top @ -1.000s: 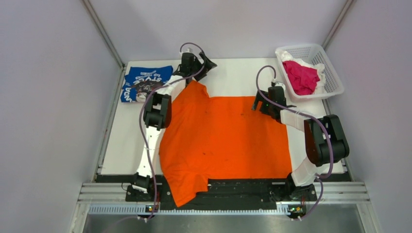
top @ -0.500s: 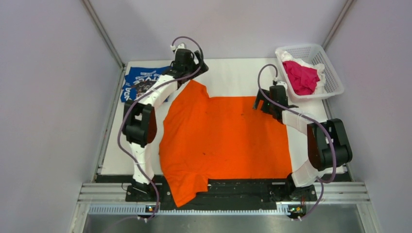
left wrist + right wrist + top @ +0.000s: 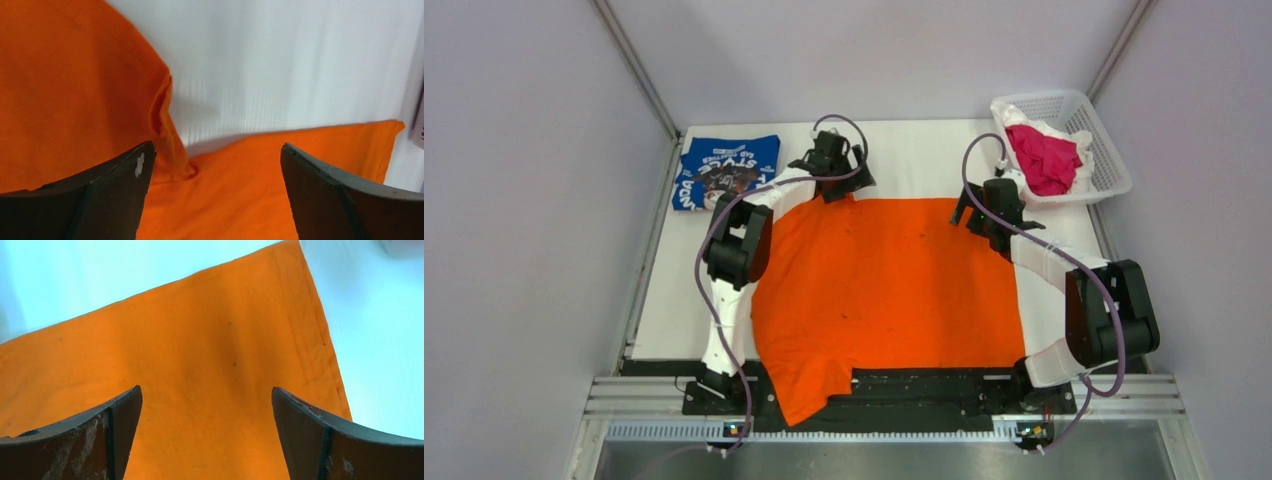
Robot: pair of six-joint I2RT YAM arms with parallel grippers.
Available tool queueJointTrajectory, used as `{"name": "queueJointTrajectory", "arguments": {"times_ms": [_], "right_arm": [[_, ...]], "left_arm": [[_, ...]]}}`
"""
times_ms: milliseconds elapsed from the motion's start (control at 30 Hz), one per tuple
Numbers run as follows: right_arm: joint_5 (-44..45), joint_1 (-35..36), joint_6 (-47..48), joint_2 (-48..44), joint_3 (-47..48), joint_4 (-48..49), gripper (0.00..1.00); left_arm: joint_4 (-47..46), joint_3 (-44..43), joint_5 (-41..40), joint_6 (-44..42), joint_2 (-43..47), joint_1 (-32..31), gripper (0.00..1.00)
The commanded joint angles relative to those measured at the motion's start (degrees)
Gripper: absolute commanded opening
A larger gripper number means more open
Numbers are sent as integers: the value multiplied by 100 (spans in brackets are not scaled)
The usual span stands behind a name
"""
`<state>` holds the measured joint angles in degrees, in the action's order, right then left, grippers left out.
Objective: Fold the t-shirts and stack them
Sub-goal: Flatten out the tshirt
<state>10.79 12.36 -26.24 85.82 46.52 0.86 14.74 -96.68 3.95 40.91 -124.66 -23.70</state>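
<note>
Orange shirt (image 3: 889,300): spread at frame centre, lower-left part overhanging the bench (image 3: 914,150) edge. Blue shirt (image 3: 726,170): folded, upper left. Left fingers (image 3: 115,192), right fingers (image 3: 100,435): wide, empty, over the orange shirt's upper edge; bare bench beyond.

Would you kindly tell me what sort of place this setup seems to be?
Probably a robotics lab test cell, not a home: plain panel walls enclosing a white table, with a left arm and right arm bolted to a metal rail.

white table (image 3: 914,160) under orange t-shirt (image 3: 884,290), blue t-shirt (image 3: 724,170), mesh basket (image 3: 1106,150)
</note>
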Motion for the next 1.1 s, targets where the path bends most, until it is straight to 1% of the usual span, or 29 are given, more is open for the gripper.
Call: {"name": "queueJointTrajectory", "arguments": {"times_ms": [0,133,233,300,333,433,500,600,667,733,800,867,933,1000,1067], "right_arm": [[286,33,-48,-195,-79,81,99],[340,38,-16,-161,-82,72,99],[333,35,0,-150,-65,16,99],[328,34,-6,-158,-64,-11,99],[319,38,-6,-167,-64,-21,99],[205,38,-21,-167,-18,-77,99],[84,36,-20,-156,12,-198,99],[-20,41,-66,-159,-14,-331,99],[-22,47,-112,-155,-58,-383,99],[-67,55,-143,-116,-84,-431,99],[-181,90,-153,-37,-77,-494,99],[-178,158,-143,54,-48,-548,99],[-166,174,-135,157,-39,-540,99],[-164,176,-120,320,21,-517,99],[-217,178,-98,515,171,-510,99]], "left_arm": [[-360,-1003,219,128,-511,-11,99],[-301,-1849,247,173,-1082,-11,99],[110,-2527,189,84,-1389,-11,99],[477,-2722,65,-43,-1396,-16,99],[607,-2671,-16,-124,-1236,-12,99],[685,-1863,-321,-347,-457,-10,99],[656,-1062,-711,-451,240,-9,99],[658,385,-933,-496,1324,-28,99],[624,1276,-1019,-552,1895,-46,99],[740,1910,-1125,-632,2258,-47,99],[1108,2160,-1218,-666,2373,-47,99],[1474,2156,-1355,-609,2280,-46,99],[1779,1968,-1563,-533,2033,-38,99],[1867,1761,-1717,-551,1721,-33,99],[1891,1525,-1703,-569,1438,1,99]]}}
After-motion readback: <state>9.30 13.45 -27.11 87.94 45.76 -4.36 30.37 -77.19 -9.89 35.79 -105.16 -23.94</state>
